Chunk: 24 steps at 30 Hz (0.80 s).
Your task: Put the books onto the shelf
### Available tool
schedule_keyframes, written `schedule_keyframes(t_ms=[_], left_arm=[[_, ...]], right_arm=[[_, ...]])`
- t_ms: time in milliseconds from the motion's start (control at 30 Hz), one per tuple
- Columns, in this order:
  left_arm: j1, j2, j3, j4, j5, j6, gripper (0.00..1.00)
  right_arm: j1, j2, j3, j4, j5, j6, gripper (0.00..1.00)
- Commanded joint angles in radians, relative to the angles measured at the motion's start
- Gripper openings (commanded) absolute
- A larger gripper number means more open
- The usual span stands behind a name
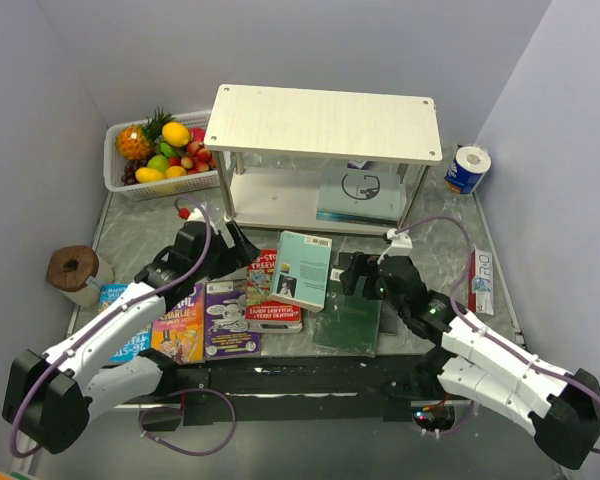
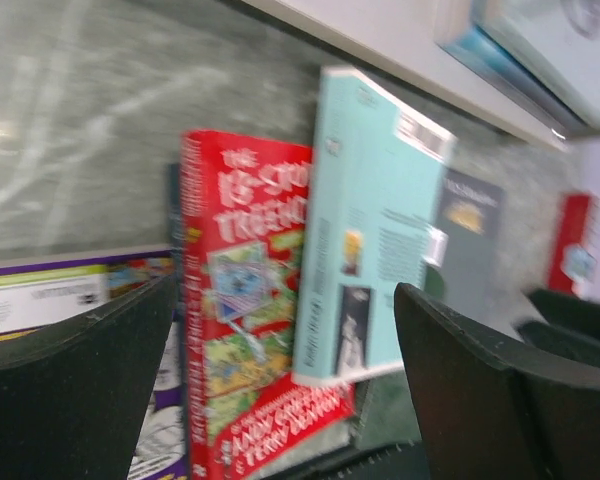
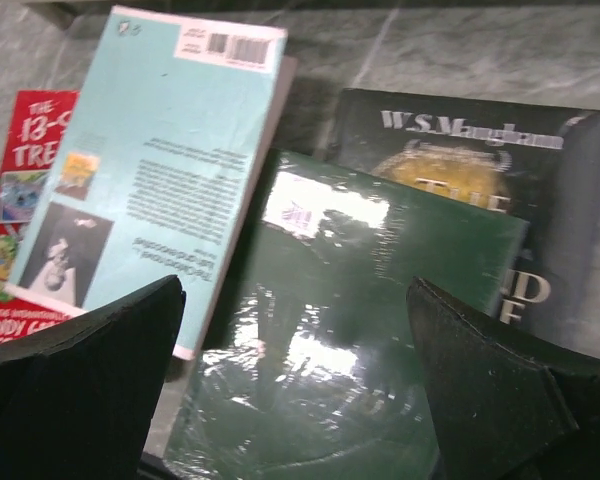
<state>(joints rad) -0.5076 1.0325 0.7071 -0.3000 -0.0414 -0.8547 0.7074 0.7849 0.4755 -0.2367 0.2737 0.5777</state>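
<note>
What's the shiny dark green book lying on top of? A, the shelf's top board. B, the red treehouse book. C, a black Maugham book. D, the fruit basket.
C: the dark green book overlaps the black Maugham book, whose title shows beyond its far edge.

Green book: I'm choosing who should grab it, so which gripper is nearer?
Right. The right gripper hangs open over the green book; the left gripper is farther left, past the teal book, by the red book.
</note>
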Motion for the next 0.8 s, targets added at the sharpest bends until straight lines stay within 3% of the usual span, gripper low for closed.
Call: schedule_keyframes(t_ms=[0,167,500,767], left_arm=[[-0.006,-0.057,-0.058,0.22,0.213,0.01,0.96],[-0.023,0.078,0.014,0.19,0.235,0.014,0.99],[-0.085,0.262,0.041,0.233,0.327,0.031,0.73],[-0.088,0.382,0.069,0.217,0.388,0.069,0.75]], right_arm=[[0.003,0.062,-0.008,0.138,-0.106,0.019,1.0],[0.004,0.142,-0.003,0.203,-0.186,0.057,1.0],[0.004,0.231,-0.005,0.231,-0.251,0.054,1.0],[0.003,0.254,-0.017,0.228,-0.28,0.044,1.0]])
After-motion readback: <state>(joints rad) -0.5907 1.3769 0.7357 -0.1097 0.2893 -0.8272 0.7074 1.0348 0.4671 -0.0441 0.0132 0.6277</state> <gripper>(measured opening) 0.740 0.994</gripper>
